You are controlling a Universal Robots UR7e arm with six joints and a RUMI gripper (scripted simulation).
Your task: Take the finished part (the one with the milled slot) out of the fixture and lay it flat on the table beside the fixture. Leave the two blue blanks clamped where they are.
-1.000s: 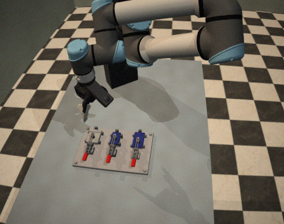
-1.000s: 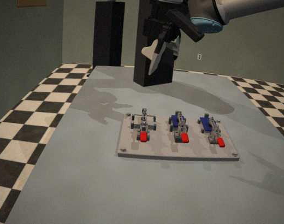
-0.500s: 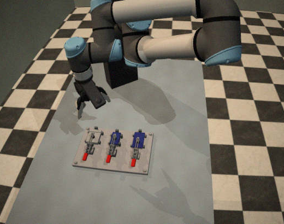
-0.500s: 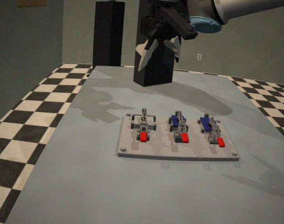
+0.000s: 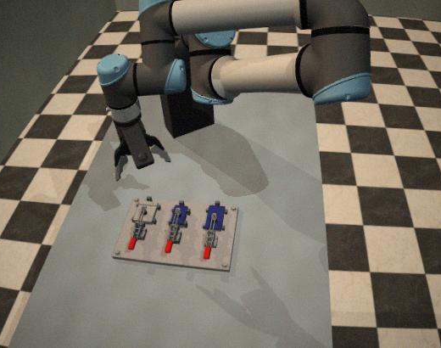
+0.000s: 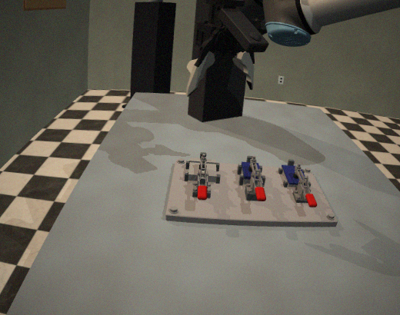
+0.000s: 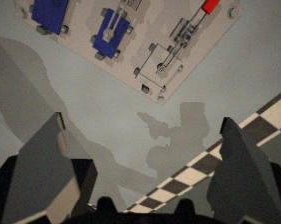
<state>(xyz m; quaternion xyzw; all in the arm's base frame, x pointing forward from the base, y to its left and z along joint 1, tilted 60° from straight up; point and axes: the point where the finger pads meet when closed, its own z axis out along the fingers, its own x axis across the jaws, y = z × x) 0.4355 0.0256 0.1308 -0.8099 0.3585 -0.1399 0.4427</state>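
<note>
The fixture plate lies on the table with three clamp stations. The pale finished part sits among the posts of the left station in the top view, with a clamp arm over it; its slot cannot be made out. One blue blank sits at the middle station and another blue blank at the right one, both under clamp arms. My gripper is open and empty, above the table, behind the left station in the top view.
Red clamp handles point away from the robot base. Short posts stand around each part, and bolts sit at the plate corners. The dark pedestal stands behind the fixture. The table's left edge is near the gripper.
</note>
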